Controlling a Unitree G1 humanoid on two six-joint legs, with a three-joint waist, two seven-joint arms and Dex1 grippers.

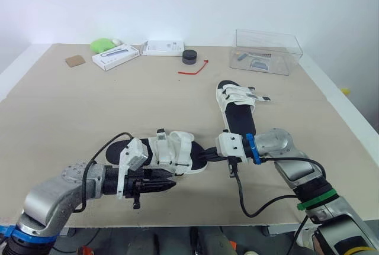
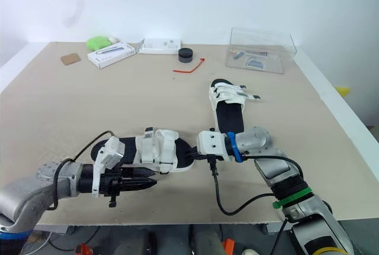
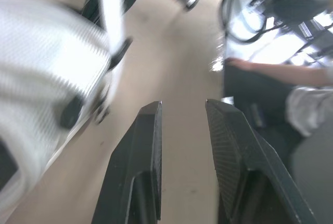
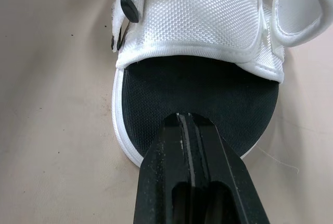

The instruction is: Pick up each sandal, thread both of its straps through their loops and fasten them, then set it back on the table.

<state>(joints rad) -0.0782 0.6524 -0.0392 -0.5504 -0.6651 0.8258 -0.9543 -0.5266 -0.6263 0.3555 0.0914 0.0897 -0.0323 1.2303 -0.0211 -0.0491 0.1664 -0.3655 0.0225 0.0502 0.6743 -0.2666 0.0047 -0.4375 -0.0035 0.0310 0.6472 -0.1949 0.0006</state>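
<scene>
By the front edge of the bench [image 1: 89, 107], the left tool [image 1: 169, 185] lies level above the surface. Its two fingers [image 3: 148, 146] stand a narrow gap apart with nothing between them. Just behind it lies the near sandal [image 1: 172, 148], crosswise on the bench, its white straps bunched over the middle of the black footbed.

The right tool [image 1: 208, 156] is pressed shut. Its tips are at the open end of that sandal, over the footbed, gripping nothing I can make out. Whether they touch the sole I cannot tell.

The far sandal [image 1: 237, 110] lies lengthwise beyond the right tool, with its straps across its far end.

At the far right corner stands a clear box [image 1: 278, 45] holding a few small dark and pale items [image 1: 257, 63], too small to name.
</scene>
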